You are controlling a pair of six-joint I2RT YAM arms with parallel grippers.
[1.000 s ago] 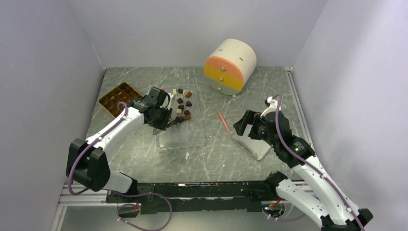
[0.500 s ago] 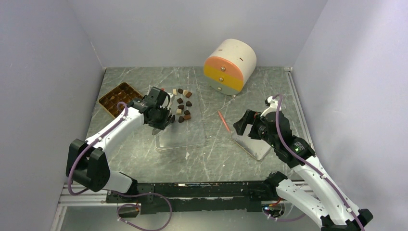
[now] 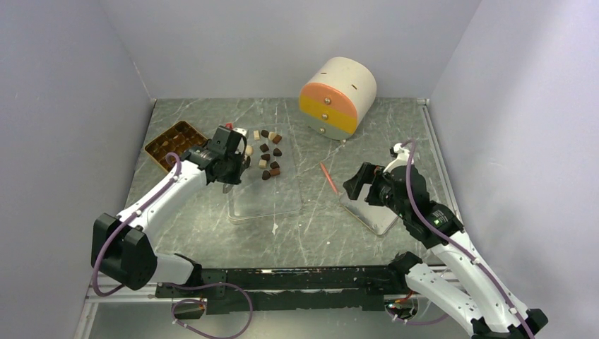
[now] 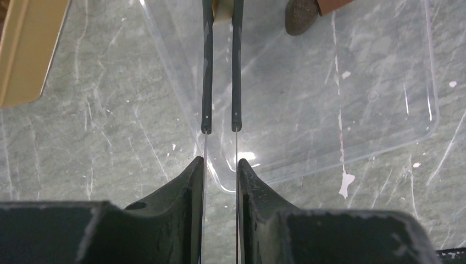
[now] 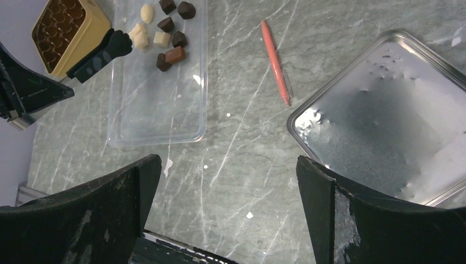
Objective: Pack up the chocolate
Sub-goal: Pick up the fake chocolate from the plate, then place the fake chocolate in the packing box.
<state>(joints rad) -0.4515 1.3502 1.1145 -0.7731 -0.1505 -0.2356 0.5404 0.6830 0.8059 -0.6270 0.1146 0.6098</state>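
Observation:
Several chocolate pieces (image 3: 268, 152), dark, mid-brown and cream, lie at the far end of a clear plastic tray (image 3: 265, 198); the right wrist view shows them as a cluster (image 5: 170, 38). My left gripper (image 3: 239, 159) hangs over that tray's far left part, its narrow fingers (image 4: 206, 66) shut on dark tongs with a cream-white chocolate (image 4: 222, 16) at their tips. A dark piece (image 4: 301, 14) lies just right of it. The golden-brown compartmented tray (image 3: 169, 143) sits to the left of this gripper. My right gripper (image 3: 357, 185) stands wide open with nothing in it (image 5: 228, 165).
A thin orange-red stick (image 3: 328, 178) lies between the clear tray and a metal tray (image 5: 384, 110) under my right arm. A cream cylinder with orange and yellow drawers (image 3: 337, 95) stands at the back. Grey walls close in the left, right and far sides.
My left gripper has narrowed on the tongs and shifted slightly back and up. The right arm has stayed still.

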